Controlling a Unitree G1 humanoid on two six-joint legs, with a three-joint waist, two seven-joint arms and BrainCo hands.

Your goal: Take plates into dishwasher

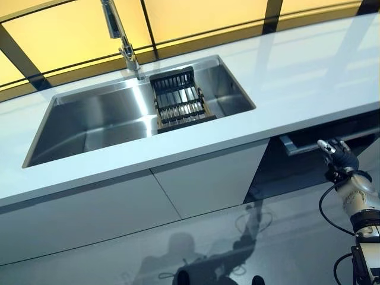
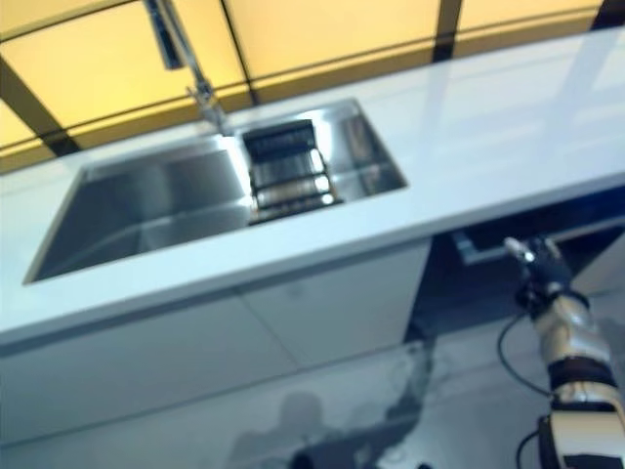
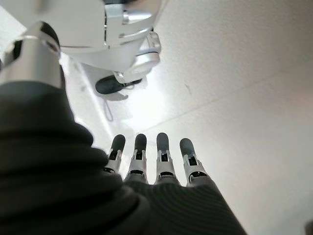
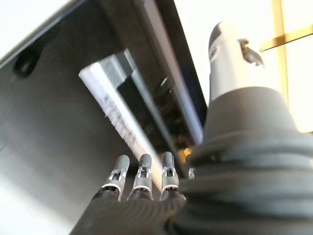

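No plate shows clearly in any view. The dishwasher (image 1: 279,169) is the dark front under the counter at the right, with a grey bar handle (image 1: 300,144) along its top edge. My right hand (image 1: 339,157) is raised just below that handle, open, with its fingers (image 4: 142,176) straight and pointing at the handle bar (image 4: 122,115); I cannot tell if they touch it. My left hand (image 3: 151,166) shows only in its wrist view, open, fingers straight over the pale floor, holding nothing.
A steel sink (image 1: 77,127) is set in the white counter (image 1: 309,77), with a tap (image 1: 122,41) behind it. A dark slatted rack (image 1: 178,101) sits in the sink's right end. White cabinet doors (image 1: 208,178) lie left of the dishwasher.
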